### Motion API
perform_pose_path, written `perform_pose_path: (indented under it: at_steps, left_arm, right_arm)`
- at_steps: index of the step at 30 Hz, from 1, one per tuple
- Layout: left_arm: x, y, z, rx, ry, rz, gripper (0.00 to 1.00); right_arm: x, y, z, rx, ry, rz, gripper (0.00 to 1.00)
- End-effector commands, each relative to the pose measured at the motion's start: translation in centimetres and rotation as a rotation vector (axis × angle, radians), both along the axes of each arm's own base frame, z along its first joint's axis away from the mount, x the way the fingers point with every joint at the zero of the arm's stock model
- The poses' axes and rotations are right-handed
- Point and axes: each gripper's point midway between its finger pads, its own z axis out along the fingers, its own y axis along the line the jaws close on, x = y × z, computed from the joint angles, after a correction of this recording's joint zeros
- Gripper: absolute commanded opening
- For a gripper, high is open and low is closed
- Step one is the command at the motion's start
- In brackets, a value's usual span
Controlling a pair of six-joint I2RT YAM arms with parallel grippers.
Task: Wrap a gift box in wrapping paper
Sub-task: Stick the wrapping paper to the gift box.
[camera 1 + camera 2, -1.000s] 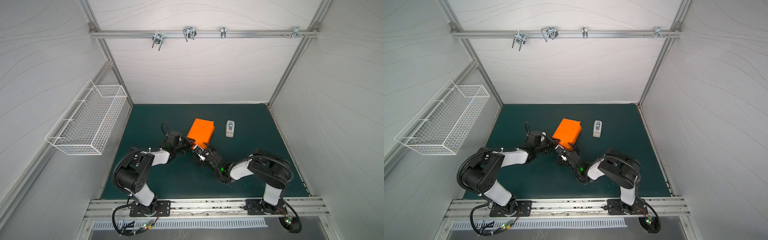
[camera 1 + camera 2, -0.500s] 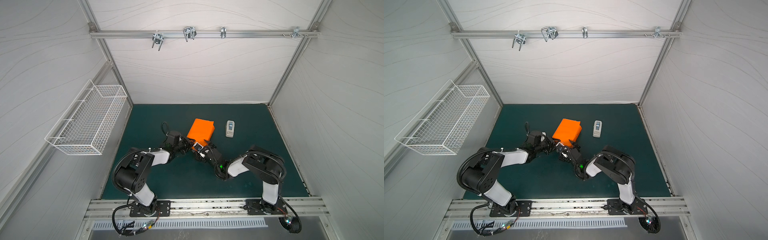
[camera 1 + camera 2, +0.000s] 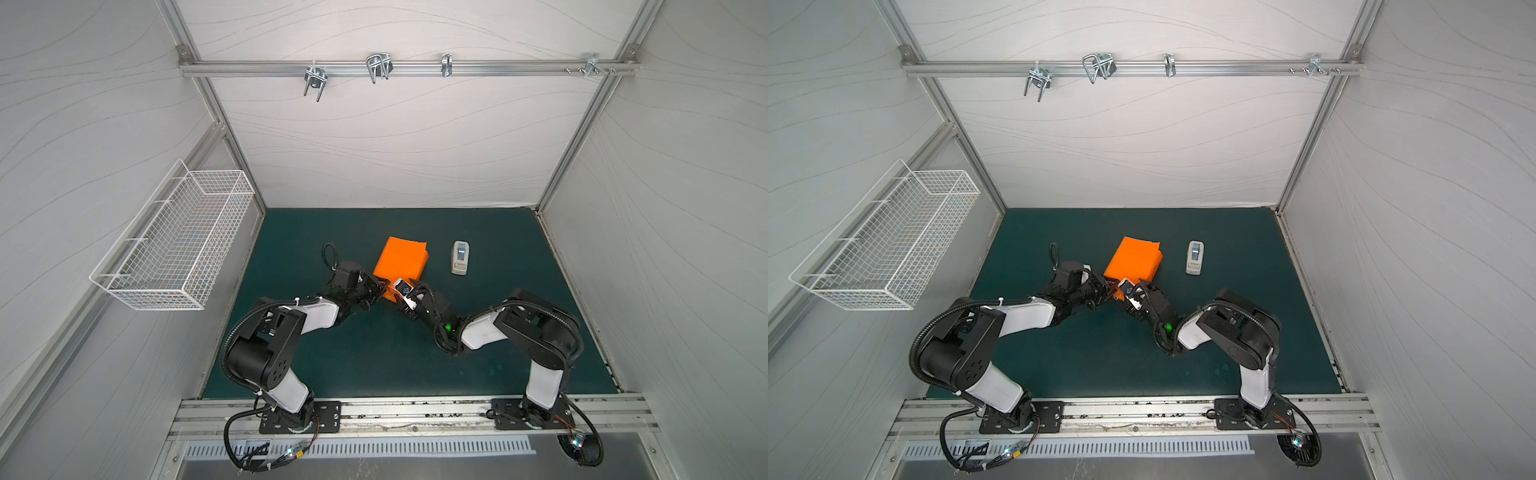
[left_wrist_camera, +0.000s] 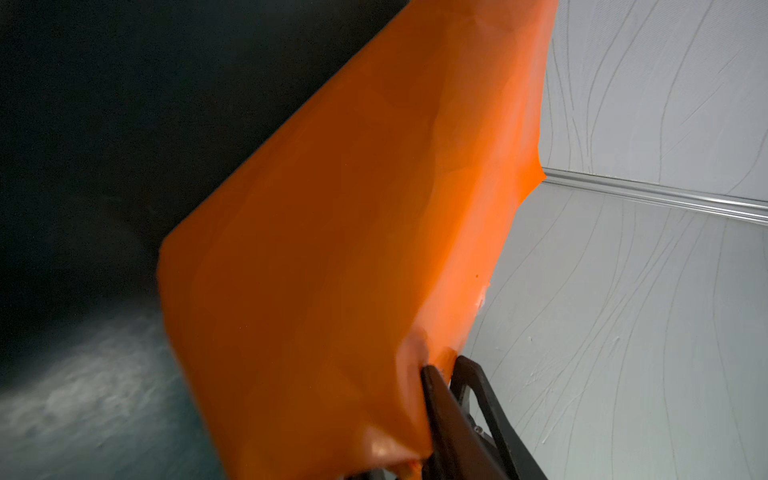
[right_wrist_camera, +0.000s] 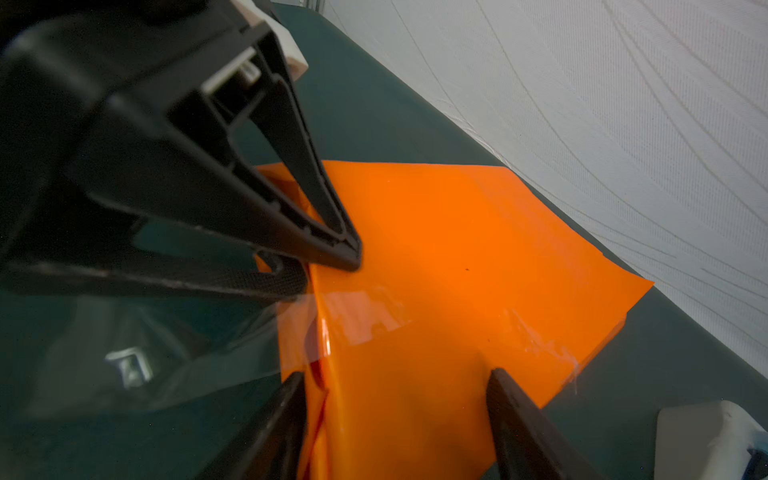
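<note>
In both top views the wrapping paper [image 3: 401, 261] [image 3: 1133, 258] lies folded into a flat orange parcel on the green mat [image 3: 374, 357], stretching away beyond the fingertips of both arms. The left gripper [image 3: 381, 286] and the right gripper [image 3: 397, 291] meet at the parcel's near edge, their tips just beside each other. A white tape dispenser [image 3: 460, 257] stands apart from the paper, on the outer side of the right gripper. The gift box itself is hidden. In the left wrist view the two dark fingers [image 4: 440, 407] stand close together with a strip of the paper's edge caught between them, so this gripper is clenched on the paper, and the sheet rises broad and creased ahead of the tips. In the right wrist view the right arm's fingers [image 5: 523, 415] are spread apart, astride a raised fold of the paper that runs between them; whether the pads touch it I cannot tell. Ahead of them the left arm's fingertips [image 5: 270, 226] pinch the paper's edge, and a clear strip of tape [image 5: 361, 316] sticks on the paper just in front of those tips, trailing off over the mat.
</note>
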Motion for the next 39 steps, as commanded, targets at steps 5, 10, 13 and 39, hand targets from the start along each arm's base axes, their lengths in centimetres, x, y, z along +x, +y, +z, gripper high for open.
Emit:
perform_pose_path:
  at_steps: [5,10,13,39]
  left_arm:
    - [-0.5,1.4,2.5,0.073,-0.032,0.013,0.39]
    - [-1.0,2.1,4.5,0.119,-0.073,0.0,0.4]
    - [-1.3,2.4,5.3,0.141,-0.089,-0.011,0.4]
    - [-2.0,-3.6,2.3,0.12,-0.066,-0.252,0.2]
  right_arm:
    - [-0.2,-0.5,-0.9,-0.011,0.052,0.005,0.64]
    - [-0.2,-0.4,-1.2,-0.01,0.059,0.004,0.63]
    - [-0.1,-0.4,-1.5,-0.01,0.069,0.004,0.62]
    - [-0.1,-0.3,-1.9,0.006,0.097,0.006,0.6]
